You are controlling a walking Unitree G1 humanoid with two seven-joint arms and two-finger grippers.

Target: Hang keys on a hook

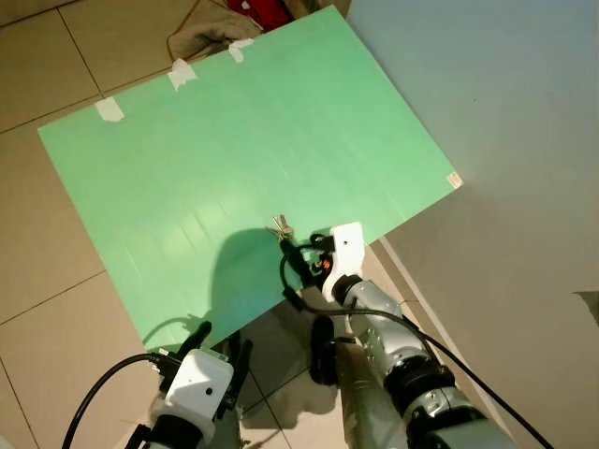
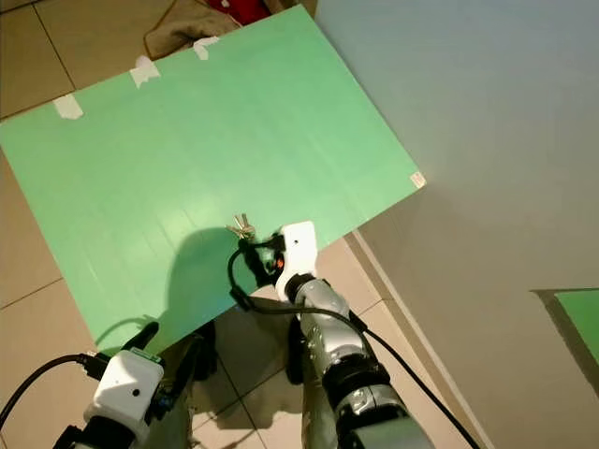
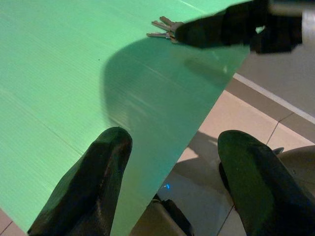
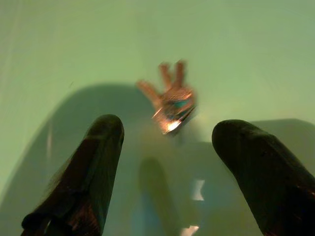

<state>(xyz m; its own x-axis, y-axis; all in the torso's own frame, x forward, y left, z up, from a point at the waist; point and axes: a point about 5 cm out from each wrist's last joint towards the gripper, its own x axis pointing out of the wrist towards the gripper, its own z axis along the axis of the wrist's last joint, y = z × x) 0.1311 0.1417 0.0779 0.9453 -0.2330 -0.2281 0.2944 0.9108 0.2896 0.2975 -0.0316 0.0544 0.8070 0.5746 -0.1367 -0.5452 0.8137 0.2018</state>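
Covering much of the tiled floor [image 1: 56, 309], a large green sheet [image 1: 234, 150] is seen lying flat, with its far edge fastened by strips of pale tape [image 1: 181, 73] and one corner reaching the grey wall [image 1: 505, 140]. A crumpled cloth [image 1: 201, 36] is seen beyond the taped edge. The right gripper [image 4: 162, 132] is held low over the near part of the sheet, its two black fingers spread apart with nothing between them. Just beyond the fingertips, the keys [image 1: 280, 227] are found resting on the sheet, inside the shadow cast by the arm, and are not touched by either finger. The left gripper [image 3: 172, 147] is held higher and nearer, by the sheet's near edge, with its fingers likewise parted and empty.
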